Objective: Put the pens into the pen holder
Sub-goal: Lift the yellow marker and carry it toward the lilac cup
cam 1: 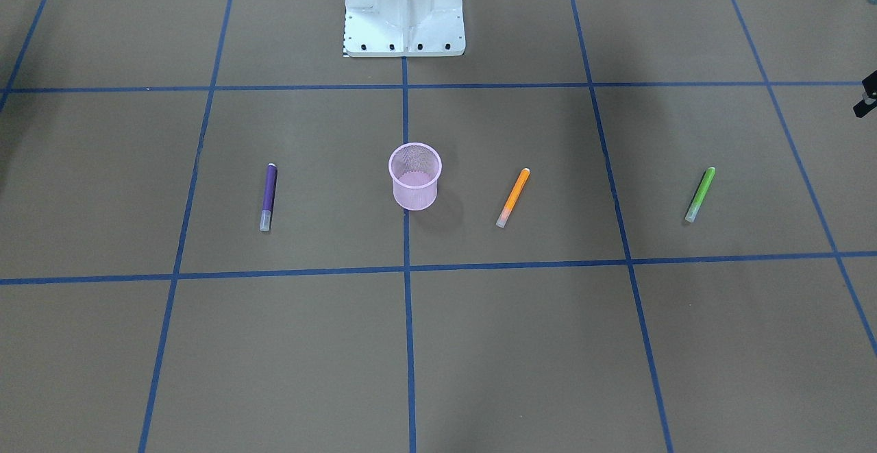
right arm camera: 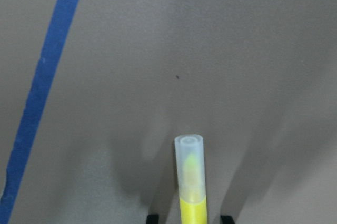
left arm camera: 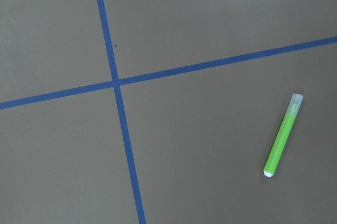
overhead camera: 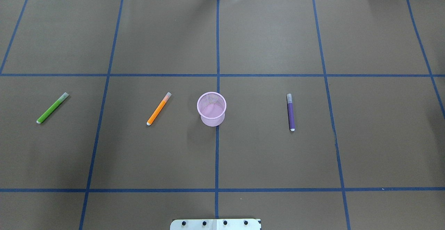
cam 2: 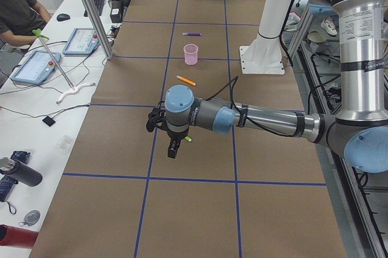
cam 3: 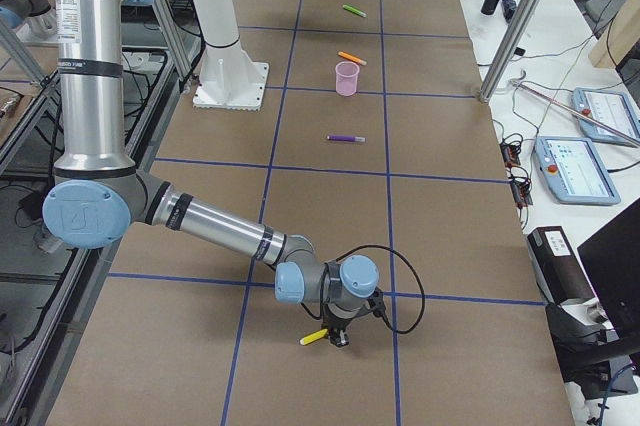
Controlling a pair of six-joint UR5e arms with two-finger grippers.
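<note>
Nothing is in the cup (overhead camera: 212,120) yet: its pink bottom shows bare from overhead, so all four pens are left to do.

Three lie flat on the table (overhead camera: 278,160). Seen from overhead with the cup as the clock's centre, the orange pen (overhead camera: 159,109) is near it at 9 o'clock. The green pen (overhead camera: 52,108) is well beyond that, also at 9. The purple pen (overhead camera: 290,112) is at 3 o'clock. None touches the cup.

The yellow pen (right arm camera: 190,182) is far off at the table's end on the robot's right. There the right gripper (right arm camera: 189,219) straddles it. Its jaws look parted, with a gap on each side of the barrel, though only their tips show at the bottom edge of the wrist view. So I judge the first pick is being set up, not made.

The left gripper (cam 2: 173,148) hangs over the area of the green pen. I cannot tell how its jaws stand, as its own wrist view shows only the pen at 4 o'clock.
</note>
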